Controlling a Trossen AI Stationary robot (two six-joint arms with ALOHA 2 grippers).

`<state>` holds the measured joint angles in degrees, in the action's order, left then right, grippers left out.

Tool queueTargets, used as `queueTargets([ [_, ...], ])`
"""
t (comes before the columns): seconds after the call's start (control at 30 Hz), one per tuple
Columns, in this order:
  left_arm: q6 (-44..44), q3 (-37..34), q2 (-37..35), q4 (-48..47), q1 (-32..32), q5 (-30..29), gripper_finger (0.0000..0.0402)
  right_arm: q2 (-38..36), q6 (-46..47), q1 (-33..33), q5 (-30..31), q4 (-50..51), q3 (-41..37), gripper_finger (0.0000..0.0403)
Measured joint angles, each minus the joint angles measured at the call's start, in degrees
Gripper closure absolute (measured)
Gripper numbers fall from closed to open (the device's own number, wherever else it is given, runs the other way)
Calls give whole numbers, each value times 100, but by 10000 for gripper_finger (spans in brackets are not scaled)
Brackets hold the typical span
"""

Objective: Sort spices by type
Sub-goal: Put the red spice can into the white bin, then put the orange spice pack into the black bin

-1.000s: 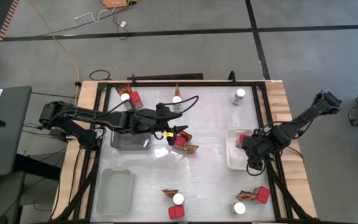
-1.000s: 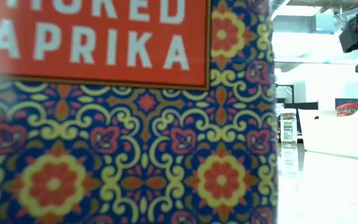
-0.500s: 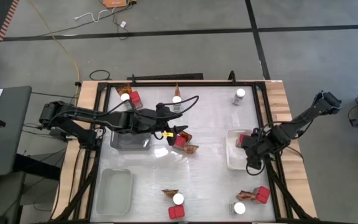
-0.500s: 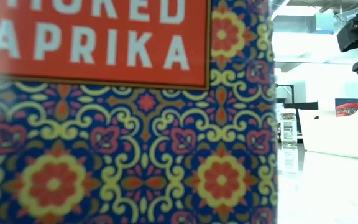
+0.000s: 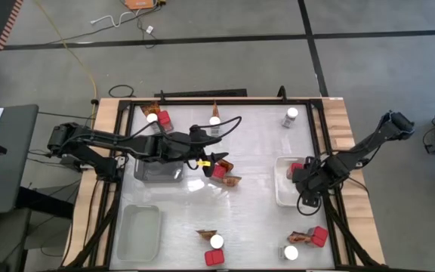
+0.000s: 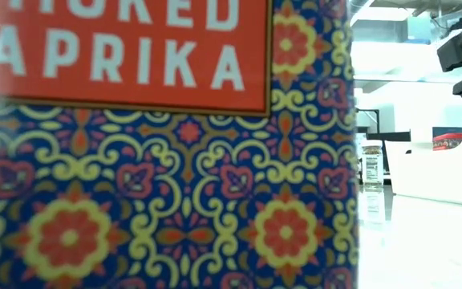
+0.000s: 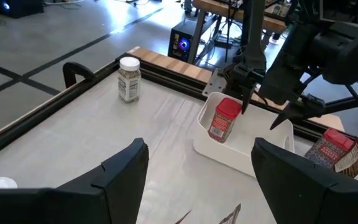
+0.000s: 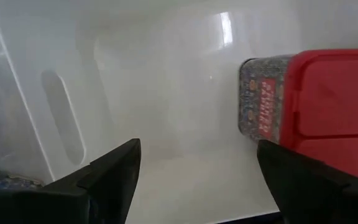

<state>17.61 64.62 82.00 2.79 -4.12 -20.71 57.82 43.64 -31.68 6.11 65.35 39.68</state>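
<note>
Right hand (image 5: 302, 181): fingers spread, empty, hanging over the white tray (image 5: 282, 198) at the surface's right edge. Red box (image 8: 303, 106) stands upright inside that tray, free of the fingers; over the last second the hand has shifted slightly and begun to narrow, so this box reads as delivered. Left hand (image 5: 219, 159): spread, mid-surface, well above another red box (image 5: 219, 171) beside a packet (image 5: 231, 180). Low view: almost wholly blocked by a paprika box (image 6: 159, 160); one jar (image 6: 371, 165), the white tray with a red lid, and part of the right arm show.
</note>
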Motion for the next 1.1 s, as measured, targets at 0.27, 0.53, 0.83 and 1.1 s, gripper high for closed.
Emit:
queueTargets([
  [0.27,-2,0,0,-47,2,0,127,513,-61,0,13,36,0,69],
  [0.53,-2,0,0,-44,2,1,127,1098,-14,0,130,37,0,70],
  [0.83,-22,0,0,-55,2,0,127,1214,484,-65,177,317,247,70],
  [1.1,-206,0,-34,-105,2,1,127,756,1435,-321,707,1264,1342,70],
])
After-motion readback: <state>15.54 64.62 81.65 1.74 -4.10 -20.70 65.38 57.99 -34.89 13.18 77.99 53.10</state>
